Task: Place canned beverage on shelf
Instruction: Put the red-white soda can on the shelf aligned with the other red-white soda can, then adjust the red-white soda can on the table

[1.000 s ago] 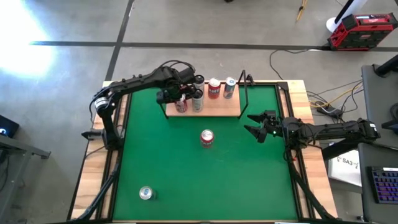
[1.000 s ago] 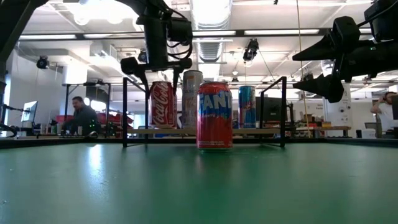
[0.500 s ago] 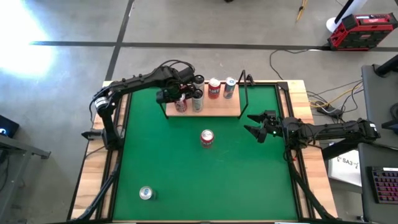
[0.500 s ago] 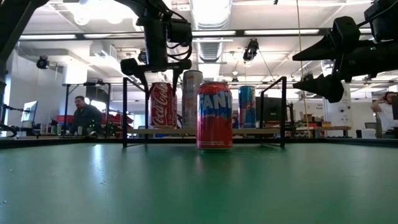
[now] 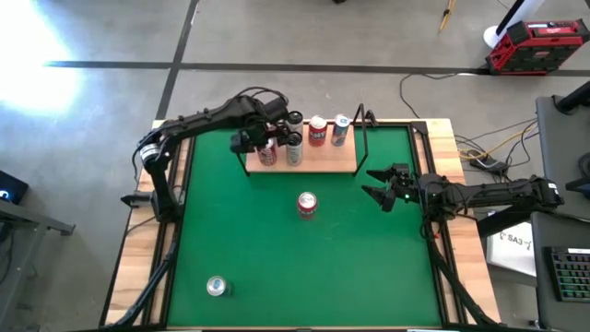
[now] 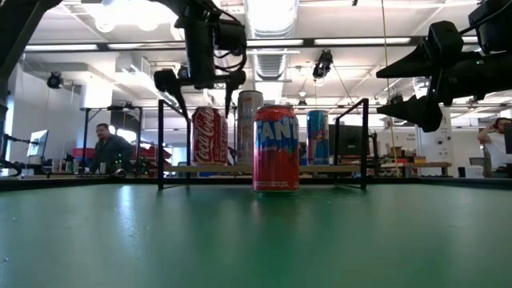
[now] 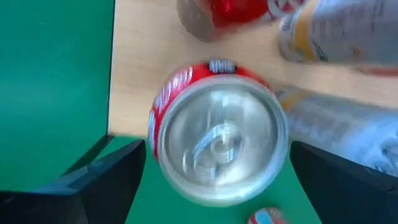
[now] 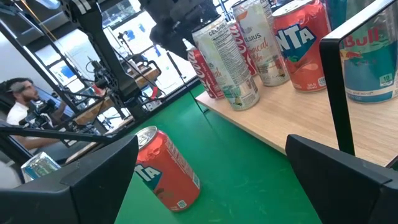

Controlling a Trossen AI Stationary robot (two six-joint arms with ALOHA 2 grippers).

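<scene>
Red Coca-Cola aluminium can (image 5: 267, 154) stands upright on light wooden shelf board (image 5: 332, 159) with thin black metal uprights, at shelf's left end, beside other cans.

A green mat (image 5: 277, 249) covers the wooden table (image 5: 456, 148). A red toolbox (image 5: 537, 46) stands on the floor beyond it. A keyboard (image 5: 569, 277) lies beside the table. A seated person (image 6: 108, 150) appears in the background.

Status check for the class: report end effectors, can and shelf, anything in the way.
Left end effector open above Coke can standing on shelf. Right end effector open, waiting right of shelf. Fanta can on mat, not obstructing.
</scene>
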